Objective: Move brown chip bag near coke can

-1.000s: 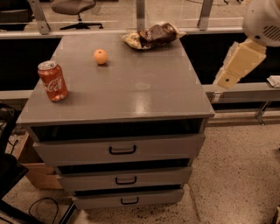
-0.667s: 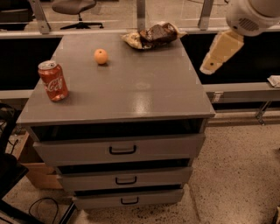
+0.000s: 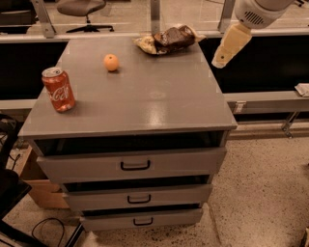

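Note:
The brown chip bag (image 3: 170, 38) lies flat at the far edge of the grey cabinet top (image 3: 145, 91), right of centre. The red coke can (image 3: 58, 89) stands upright near the front left corner. My gripper (image 3: 230, 46) hangs in the air past the cabinet's right edge, to the right of the chip bag and well above it, at the upper right of the camera view. It touches nothing.
A small orange fruit (image 3: 111, 62) sits on the top between the can and the bag. The cabinet has three drawers (image 3: 133, 165) below, slightly open. An office chair (image 3: 79, 9) and rails stand behind. A cardboard box (image 3: 41, 190) sits on the floor at left.
My gripper has moved back and to the left, from beside the cabinet's right edge toward the far right corner near the chip bag. The objects have not moved.

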Action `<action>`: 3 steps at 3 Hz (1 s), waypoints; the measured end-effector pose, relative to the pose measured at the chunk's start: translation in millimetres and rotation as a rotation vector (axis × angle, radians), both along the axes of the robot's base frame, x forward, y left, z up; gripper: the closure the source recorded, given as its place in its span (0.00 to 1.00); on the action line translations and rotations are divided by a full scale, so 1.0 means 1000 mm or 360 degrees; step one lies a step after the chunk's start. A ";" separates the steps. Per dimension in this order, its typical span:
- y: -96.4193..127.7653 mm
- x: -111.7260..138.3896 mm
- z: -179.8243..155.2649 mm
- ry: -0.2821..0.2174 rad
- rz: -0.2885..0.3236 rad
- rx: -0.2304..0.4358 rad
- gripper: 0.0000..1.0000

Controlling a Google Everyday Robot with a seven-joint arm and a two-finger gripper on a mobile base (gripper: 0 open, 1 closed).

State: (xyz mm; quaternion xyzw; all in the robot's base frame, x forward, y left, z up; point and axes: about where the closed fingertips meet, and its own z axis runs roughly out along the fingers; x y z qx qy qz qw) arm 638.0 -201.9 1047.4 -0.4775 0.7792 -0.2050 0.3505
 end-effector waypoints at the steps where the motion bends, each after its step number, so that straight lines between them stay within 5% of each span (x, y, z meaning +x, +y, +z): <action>1: -0.002 0.015 -0.012 0.0004 -0.0071 0.0059 0.00; 2: 0.003 0.078 -0.046 -0.0011 -0.0198 0.0235 0.00; 3: 0.018 0.133 -0.077 0.0026 -0.0207 0.0323 0.00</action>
